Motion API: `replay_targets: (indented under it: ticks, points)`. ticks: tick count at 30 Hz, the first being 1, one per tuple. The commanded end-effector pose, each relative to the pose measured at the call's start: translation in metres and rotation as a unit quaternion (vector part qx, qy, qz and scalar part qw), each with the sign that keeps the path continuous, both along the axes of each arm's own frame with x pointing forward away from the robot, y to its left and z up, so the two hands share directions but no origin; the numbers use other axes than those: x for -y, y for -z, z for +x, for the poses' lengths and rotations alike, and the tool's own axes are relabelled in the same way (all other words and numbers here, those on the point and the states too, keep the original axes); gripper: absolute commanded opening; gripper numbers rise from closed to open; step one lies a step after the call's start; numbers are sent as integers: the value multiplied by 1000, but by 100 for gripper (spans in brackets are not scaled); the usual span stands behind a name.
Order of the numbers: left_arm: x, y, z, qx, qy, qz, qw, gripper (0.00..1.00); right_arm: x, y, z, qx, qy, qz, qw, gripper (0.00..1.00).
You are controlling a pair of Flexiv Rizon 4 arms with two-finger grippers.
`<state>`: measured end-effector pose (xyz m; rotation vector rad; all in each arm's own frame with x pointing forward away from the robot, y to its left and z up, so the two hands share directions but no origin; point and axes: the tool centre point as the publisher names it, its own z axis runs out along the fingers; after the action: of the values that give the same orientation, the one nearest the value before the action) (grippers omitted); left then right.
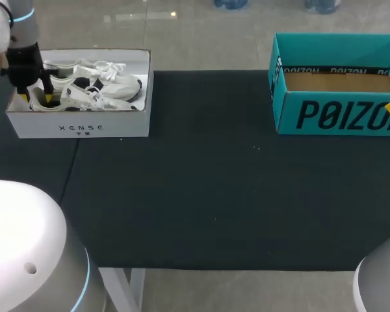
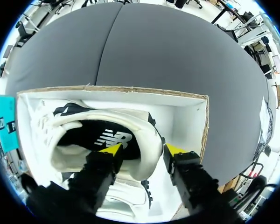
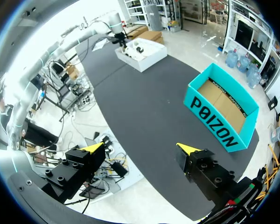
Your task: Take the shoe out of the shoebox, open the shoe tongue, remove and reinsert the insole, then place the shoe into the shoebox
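table [image 1: 201, 195]: covered in dark cloth, a seam seen running across it | teal box [image 1: 338, 110]: set open-topped at the table's far right, brown floor shown inside

left arm [image 1: 26, 240]: white shell, blue light ring | left hand [image 2: 143, 149]: black, yellow tips | right hand [image 3: 141, 148]: black, screws, yellow tips

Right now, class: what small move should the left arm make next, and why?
Probably close the left jaws on the heel collar of the shoe: one finger sits inside the opening, the other outside the heel, apparently not yet pinching.
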<state>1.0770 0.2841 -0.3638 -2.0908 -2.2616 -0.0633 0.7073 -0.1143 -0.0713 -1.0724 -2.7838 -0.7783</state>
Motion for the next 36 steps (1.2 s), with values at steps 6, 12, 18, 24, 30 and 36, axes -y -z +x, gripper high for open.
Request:
replay_targets:
  ticks: [6, 12, 18, 24, 30, 36]
  points:
    - [1, 5, 5, -2, 5, 5, 1000, 23, -1, -1, 3, -3, -1, -1, 1000, 100]
    - [-2, -4, 5, 8, 7, 5, 1000, 0, -1, -1, 3, -3, -1, -1, 1000, 100]
    - [-6, -27, 4, 26, 11, -3, 1000, 0, -1, -1, 3, -3, -1, -1, 1000, 100]
    - [-8, -71, 1, 40, 12, -6, 999, 0, -1, -1, 3, -3, -1, -1, 1000, 100]
    - [-6, -132, 1, 47, 34, 0, 998, 0, -1, -1, 3, -3, -1, -1, 1000, 100]
    - [-6, -195, -1, 53, 46, 37, 997, 0, -1, -1, 3, -3, -1, -1, 1000, 100]
